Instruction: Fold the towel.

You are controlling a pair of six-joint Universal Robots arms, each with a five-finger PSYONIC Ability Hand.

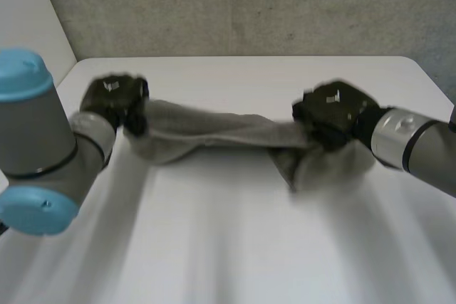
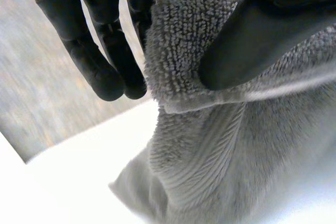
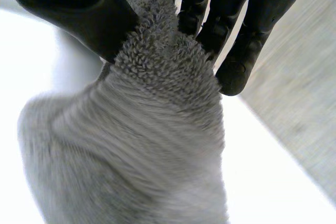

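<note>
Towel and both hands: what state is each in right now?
towel: bunched up, stretched between the two hands, nearly straight across the middle, not laid flat.
left hand: shut on the towel's end at its side, cloth pinched between thumb and fingers.
right hand: shut on the towel's other end, loose cloth hanging below it.
table: white, bare in front of the towel.

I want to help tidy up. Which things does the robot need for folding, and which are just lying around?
For the job: fluffy grey towel, left hand pinching one end, right hand pinching the other.
Just there: flat white table, rough grey wall behind.
</note>
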